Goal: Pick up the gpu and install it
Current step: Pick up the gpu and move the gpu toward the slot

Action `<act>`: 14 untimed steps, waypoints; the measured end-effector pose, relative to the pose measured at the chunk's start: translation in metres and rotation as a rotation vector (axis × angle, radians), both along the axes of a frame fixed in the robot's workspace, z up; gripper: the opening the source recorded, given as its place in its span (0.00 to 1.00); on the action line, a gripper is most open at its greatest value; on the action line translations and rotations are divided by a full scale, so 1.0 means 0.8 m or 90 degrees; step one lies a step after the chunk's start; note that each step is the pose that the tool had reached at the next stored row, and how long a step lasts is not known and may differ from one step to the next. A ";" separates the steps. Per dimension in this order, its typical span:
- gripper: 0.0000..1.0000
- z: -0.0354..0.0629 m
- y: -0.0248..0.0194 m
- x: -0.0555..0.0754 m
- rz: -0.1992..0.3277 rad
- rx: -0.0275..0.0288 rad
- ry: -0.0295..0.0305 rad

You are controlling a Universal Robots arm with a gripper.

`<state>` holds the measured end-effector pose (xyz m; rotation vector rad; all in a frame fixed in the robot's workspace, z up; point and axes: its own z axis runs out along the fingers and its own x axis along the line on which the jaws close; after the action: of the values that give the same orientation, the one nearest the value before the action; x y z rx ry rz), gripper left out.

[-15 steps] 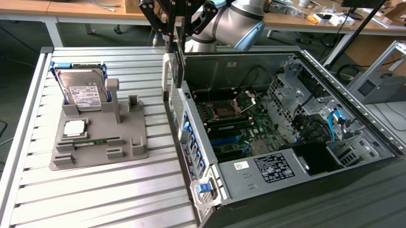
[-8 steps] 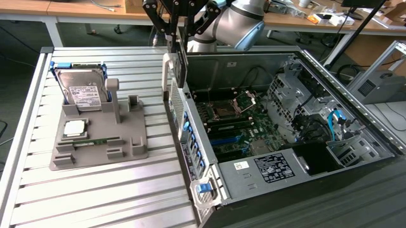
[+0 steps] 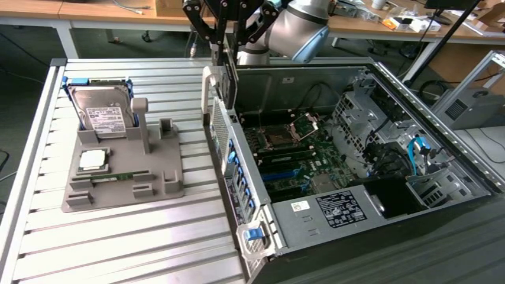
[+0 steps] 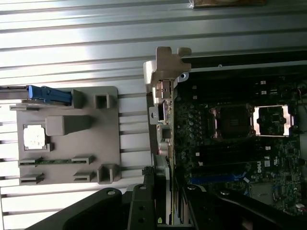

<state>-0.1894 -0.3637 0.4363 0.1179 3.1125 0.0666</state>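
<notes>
The gpu [image 3: 228, 89] hangs upright from my gripper [image 3: 225, 44], which is shut on its top edge. It is a dark board with a long silver bracket [image 3: 208, 89] on the side toward the exterior view's left. It hovers over the rear wall of the open computer case [image 3: 332, 77], above the motherboard [image 3: 284, 148]. In the wrist view the black fingers [image 4: 144, 206] clamp the gpu's thin edge [image 4: 171, 203], and its bracket [image 4: 163, 96] with its ports stands over the case's edge beside the motherboard [image 4: 230, 143].
On the slatted metal table [image 3: 118, 236] sits a grey fixture [image 3: 158, 183] holding a hard drive [image 3: 99, 115], a processor chip [image 3: 93, 158] and a RAM stick [image 3: 110, 176]. Inside the case are drive cages [image 3: 371, 130] and a power supply [image 3: 339, 208].
</notes>
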 end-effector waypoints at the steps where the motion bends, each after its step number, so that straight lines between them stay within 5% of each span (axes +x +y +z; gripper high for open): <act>1: 0.27 0.000 0.0000 0.001 0.000 -0.0001 0.0000; 14: 0.27 0.000 0.0000 0.011 0.000 -0.0001 0.0000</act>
<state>-0.1805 -0.3637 0.4363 0.1180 3.1125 0.0664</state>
